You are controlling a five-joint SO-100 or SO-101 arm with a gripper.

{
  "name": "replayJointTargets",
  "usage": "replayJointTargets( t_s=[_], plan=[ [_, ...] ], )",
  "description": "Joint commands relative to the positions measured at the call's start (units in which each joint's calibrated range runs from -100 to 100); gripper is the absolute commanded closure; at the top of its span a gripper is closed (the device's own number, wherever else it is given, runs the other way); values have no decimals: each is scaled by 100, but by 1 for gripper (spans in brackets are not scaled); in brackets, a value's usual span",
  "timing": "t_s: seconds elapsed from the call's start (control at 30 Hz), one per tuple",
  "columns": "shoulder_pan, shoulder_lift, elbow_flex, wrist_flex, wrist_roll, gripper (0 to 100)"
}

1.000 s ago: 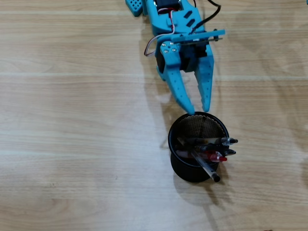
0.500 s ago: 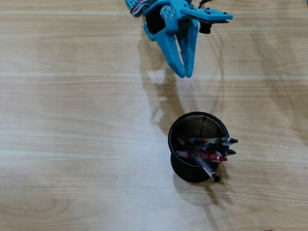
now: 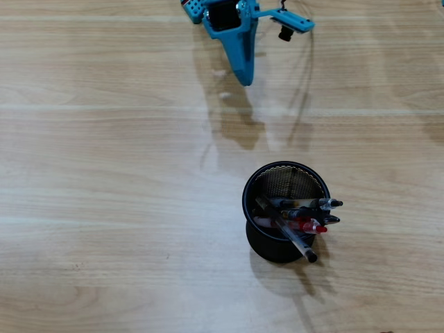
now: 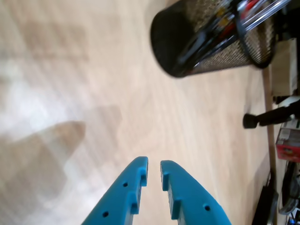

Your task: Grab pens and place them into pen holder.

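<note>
Since several pens are already seen standing inside the black mesh pen holder, which sits on the worktop right of centre in the overhead view, and no loose pen can be found on the bare wood in either view, the placing step is judged to be finished or nearly so. What remains, if anything, is best done as a calm retreat: the arm should be kept well apart from the holder so that the leaning pens, whose tips overhang the rim on the right, are not knocked, and the worktop should be checked for any pen lying out of frame before the work is counted done. The gripper is seen at the top edge of the overhead view, well apart from the holder, its blue tip aimed down the picture towards it. In the wrist view the gripper enters from the bottom edge, its fingers brought almost together with only a narrow slit between them and nothing held, raised above the wood.
</note>
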Motion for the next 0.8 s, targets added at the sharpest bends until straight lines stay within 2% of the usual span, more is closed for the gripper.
replayJointTargets(
  t_s=[0.0, 0.27, 0.47, 0.67, 0.77],
  plan=[
    [347, -783, 698, 9, 222, 95],
    [1060, -2754, 2625, 73, 850, 94],
    [1179, -3739, 3549, 101, 1285, 87],
    [1197, -4410, 3485, 1212, 1473, 88],
    [1270, -4834, 3494, 1695, 1515, 93]
  ],
)
